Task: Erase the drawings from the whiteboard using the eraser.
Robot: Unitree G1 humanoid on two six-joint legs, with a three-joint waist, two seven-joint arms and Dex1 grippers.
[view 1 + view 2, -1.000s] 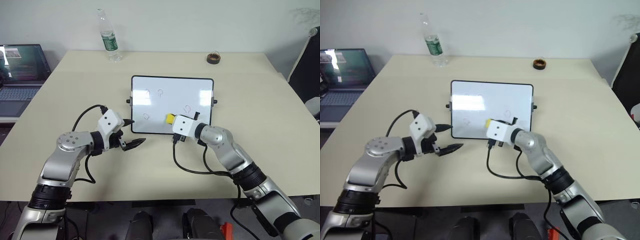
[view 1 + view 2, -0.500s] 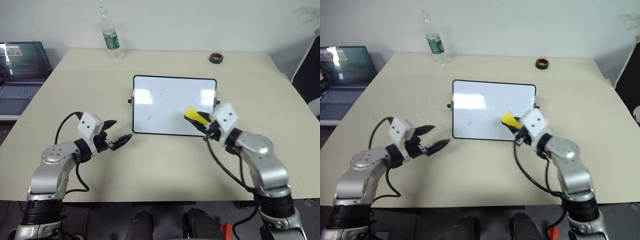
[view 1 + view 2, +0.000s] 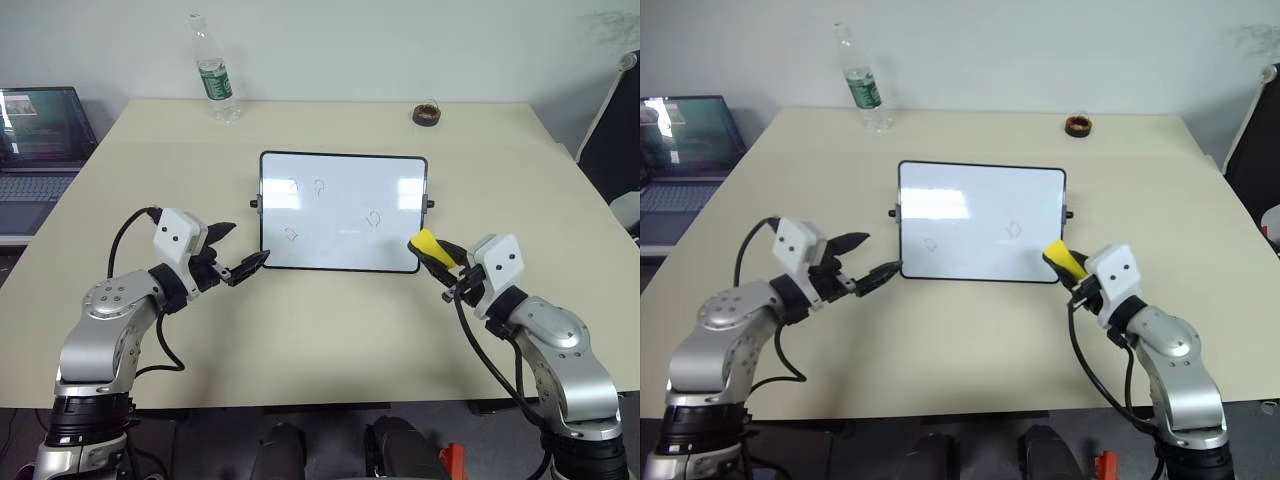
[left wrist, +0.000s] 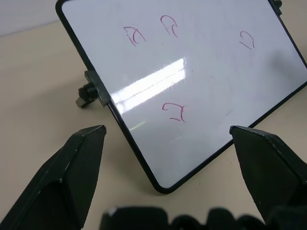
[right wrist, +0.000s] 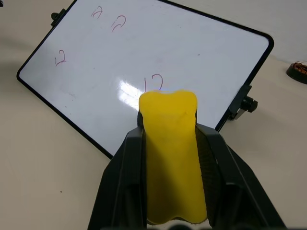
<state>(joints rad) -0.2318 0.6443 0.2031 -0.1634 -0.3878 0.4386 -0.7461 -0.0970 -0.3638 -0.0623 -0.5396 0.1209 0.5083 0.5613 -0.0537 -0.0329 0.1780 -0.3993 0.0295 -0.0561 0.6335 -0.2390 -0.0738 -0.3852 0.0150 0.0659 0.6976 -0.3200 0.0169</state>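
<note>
The whiteboard [image 3: 345,165] lies in the middle of the table, black-framed, with small knobs at its sides. Several small red-pink drawings [image 4: 174,112] remain on it: two at the upper left [image 3: 305,186], one at the lower left [image 3: 291,233] and one right of centre [image 3: 373,217]. My right gripper [image 3: 440,256] is shut on the yellow eraser [image 3: 426,243], just off the board's lower right corner. From the right wrist, the eraser [image 5: 170,143] points toward the board. My left gripper [image 3: 245,247] is open with nothing in it, beside the board's lower left corner [image 4: 163,184].
A plastic bottle [image 3: 212,72] stands at the far left of the table. A small dark ring [image 3: 427,115] lies at the far right. An open laptop [image 3: 40,130] sits on a side desk to the left, and a dark chair [image 3: 612,130] is at the right.
My right gripper has carried the eraser from over the board's lower middle to off its lower right corner. The left gripper has drifted slightly left, still open. The same drawings remain.
</note>
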